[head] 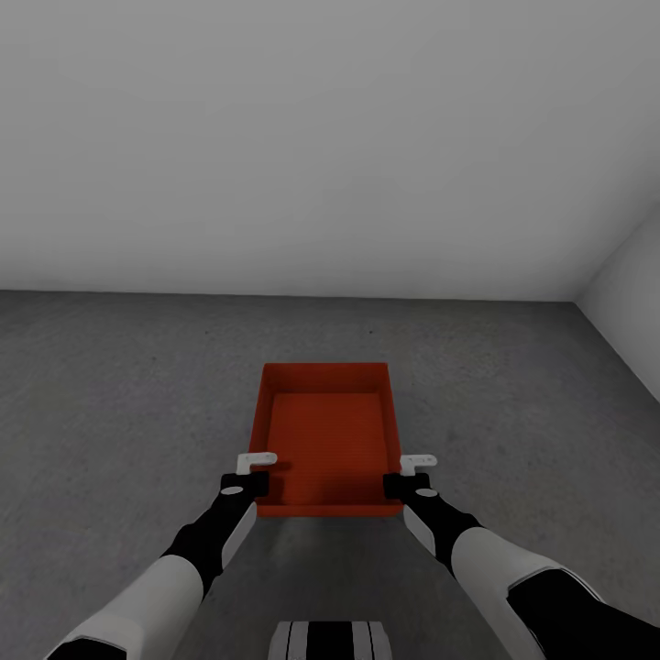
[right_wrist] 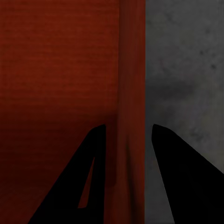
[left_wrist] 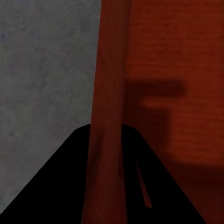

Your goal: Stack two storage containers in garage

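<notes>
where it is: one storage container [head: 323, 440], red-orange and open-topped, sits dead ahead at 12 o'clock from the robot, over the dark grey floor [head: 110, 394] with plain pale walls behind, so this looks like the garage. Can't tell if it's resting on the concrete or just above it.

left gripper [head: 253, 469]: at the bin's 7 o'clock corner, straddling the side wall; in the left wrist view the wall [left_wrist: 108, 116] runs right between the two dark fingers, which look closed onto it.

right gripper [head: 414, 473]: same deal at 5 o'clock, fingers on either side of the wall [right_wrist: 129, 116] with small gaps, so it's a loose-looking pinch.

handling guess: empty, thin smooth plastic, so probably light, a bit flexy and slippery. Pinching opposite walls near the rim seems right; keep both sides level.
</notes>
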